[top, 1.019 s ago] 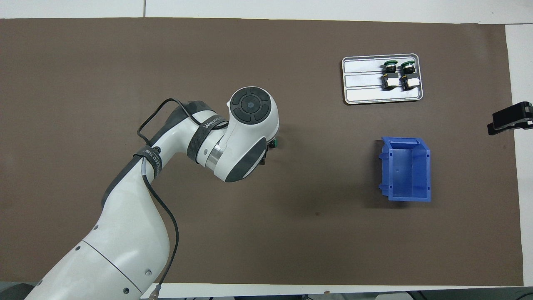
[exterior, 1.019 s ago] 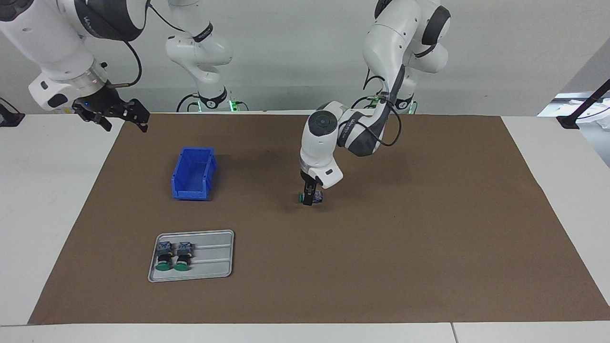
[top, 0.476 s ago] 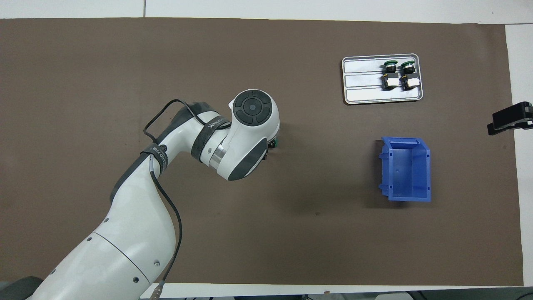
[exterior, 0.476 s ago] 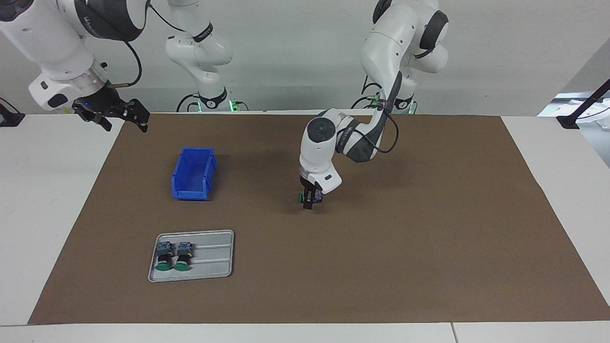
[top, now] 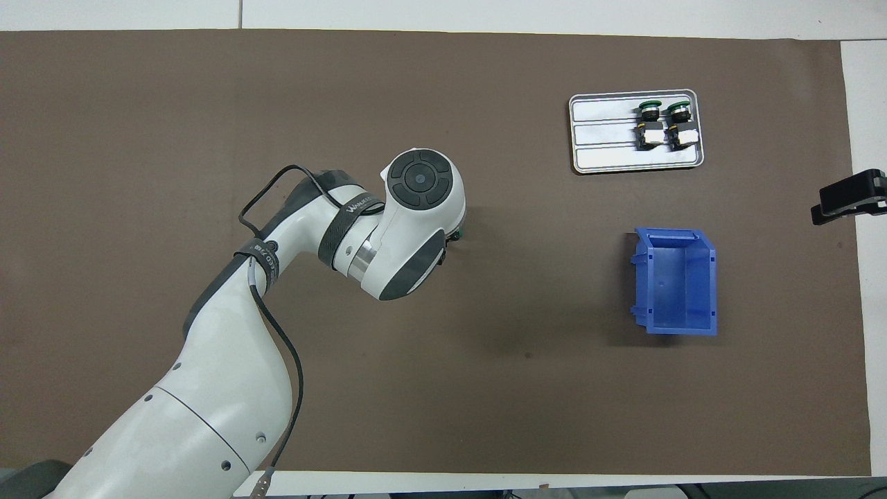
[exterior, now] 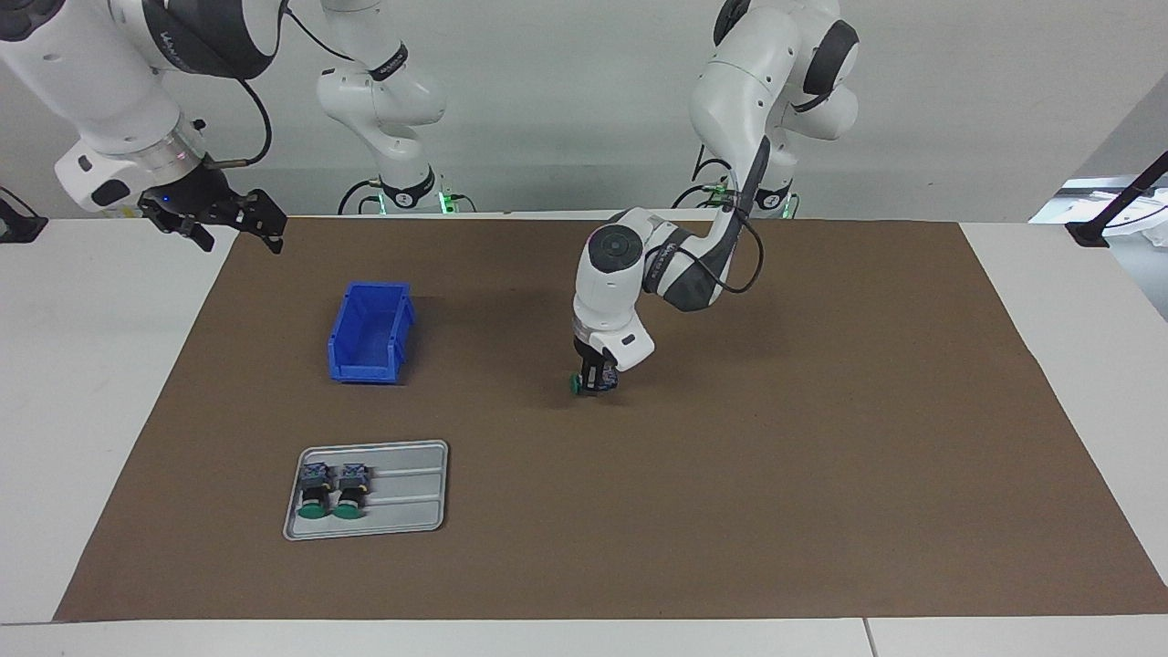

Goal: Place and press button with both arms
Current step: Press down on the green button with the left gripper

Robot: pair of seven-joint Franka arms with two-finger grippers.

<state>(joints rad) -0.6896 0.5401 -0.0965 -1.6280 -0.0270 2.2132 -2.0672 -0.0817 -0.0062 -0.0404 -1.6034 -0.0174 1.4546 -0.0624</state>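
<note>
Left gripper (exterior: 594, 380): centre of frame, low on the brown mat (exterior: 821, 411), fingers around the green-capped button (exterior: 578, 382); whether they actually clamp it cannot be told.
Button: lying sideways at the mat, cap toward the blue bin (exterior: 370, 332).
Right gripper (exterior: 217, 217): upper left, waiting, jaws spread wide, empty.
Spare buttons (exterior: 331, 488): two on the grey tray (exterior: 411, 493), lower left.
Risk: probably a roll or topple on release, the cap being round.
</note>
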